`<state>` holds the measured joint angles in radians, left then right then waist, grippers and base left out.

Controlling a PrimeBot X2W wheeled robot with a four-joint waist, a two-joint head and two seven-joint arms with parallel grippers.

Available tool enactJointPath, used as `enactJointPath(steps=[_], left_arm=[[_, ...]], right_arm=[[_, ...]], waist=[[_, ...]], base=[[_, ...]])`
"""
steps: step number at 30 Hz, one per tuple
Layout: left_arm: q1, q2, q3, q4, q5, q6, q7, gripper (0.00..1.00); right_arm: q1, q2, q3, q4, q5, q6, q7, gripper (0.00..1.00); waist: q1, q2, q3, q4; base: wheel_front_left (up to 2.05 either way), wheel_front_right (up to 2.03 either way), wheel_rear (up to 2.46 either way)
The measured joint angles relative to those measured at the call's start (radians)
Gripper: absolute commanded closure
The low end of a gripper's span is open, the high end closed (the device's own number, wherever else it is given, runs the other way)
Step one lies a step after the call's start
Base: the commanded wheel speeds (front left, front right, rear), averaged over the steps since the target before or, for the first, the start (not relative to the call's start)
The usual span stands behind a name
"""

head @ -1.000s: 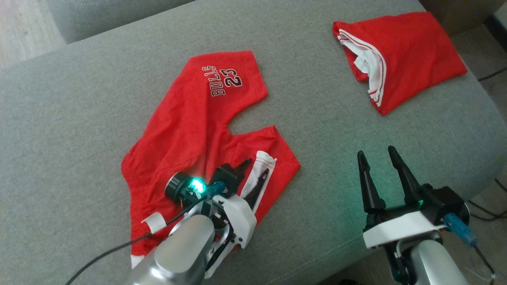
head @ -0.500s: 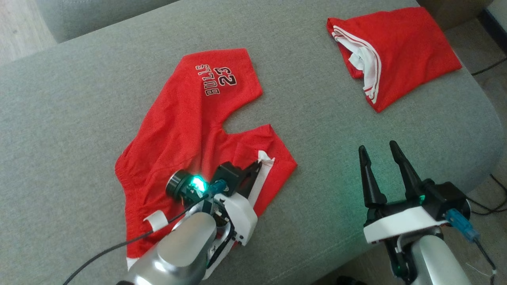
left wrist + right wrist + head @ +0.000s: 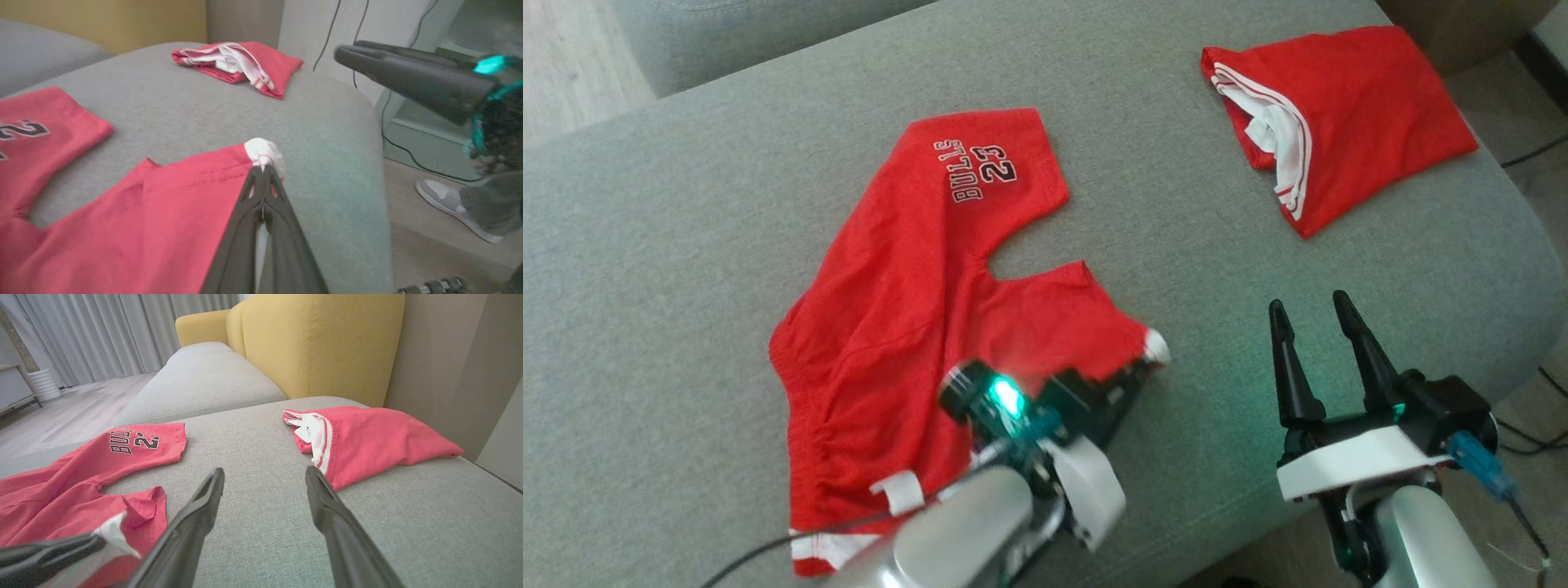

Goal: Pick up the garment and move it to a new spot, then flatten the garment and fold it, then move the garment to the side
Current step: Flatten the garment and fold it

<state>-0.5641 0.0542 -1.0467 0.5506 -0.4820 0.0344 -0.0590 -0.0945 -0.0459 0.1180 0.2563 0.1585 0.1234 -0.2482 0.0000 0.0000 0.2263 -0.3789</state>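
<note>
Clamped shut, my left claw [image 3: 262, 170] pinches the white-trimmed hem corner of the red shorts [image 3: 890, 294], whose corner is bunched into a small white knot right at my fingertips. The left wrist view gives that pinch up close, the two dark fingers pressed together with cloth caught between them, while from the head view the same spot is blurred and I can only make out the white tip past the wrist. The head view does give the layout: the shorts lie spread on the grey sofa cushion [image 3: 670, 245], the "BULLS 23" leg reaching away from me, and a second, folded red garment [image 3: 1372, 106] sits well apart at the far right. The right wrist view adds a yellow backrest [image 3: 318, 343] behind that folded piece, and the left wrist view a person's grey shoe [image 3: 449, 204] on the floor beside the sofa. My left forearm rises from the bottom edge across the waistband, fingers aimed up and to the right. My right claw [image 3: 1305, 304] hangs over bare cushion near the sofa's edge, fingers spread apart and holding nothing.
</note>
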Motion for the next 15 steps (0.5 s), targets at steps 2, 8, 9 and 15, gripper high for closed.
enactJointPath(steps=[2,8,9,15], left_arm=[[0.018,0.000,-0.030,-0.016,0.000,-0.008,0.011,1.00],[0.080,0.002,-0.085,-0.064,-0.097,-0.097,0.009,0.00],[0.086,0.002,-0.085,-0.073,-0.114,-0.099,-0.002,0.00],[0.086,0.032,0.012,-0.140,-0.150,-0.041,-0.104,0.00]], right_arm=[[0.000,0.000,0.006,0.000,0.000,0.000,0.000,0.00],[0.000,0.000,0.006,0.004,0.000,0.000,0.000,0.00],[0.001,0.000,0.004,0.004,0.000,0.000,0.000,0.00],[0.006,0.000,-0.019,-0.001,-0.012,0.000,0.000,0.00]], waist=[[0.0000,0.0000,0.001,-0.006],[0.0001,0.0000,0.000,-0.024],[0.0000,0.0000,-0.003,-0.024],[0.0000,0.0000,-0.037,-0.009]], base=[[0.00,0.00,0.00],[0.00,0.00,0.00],[0.00,0.00,0.00],[0.00,0.00,0.00]])
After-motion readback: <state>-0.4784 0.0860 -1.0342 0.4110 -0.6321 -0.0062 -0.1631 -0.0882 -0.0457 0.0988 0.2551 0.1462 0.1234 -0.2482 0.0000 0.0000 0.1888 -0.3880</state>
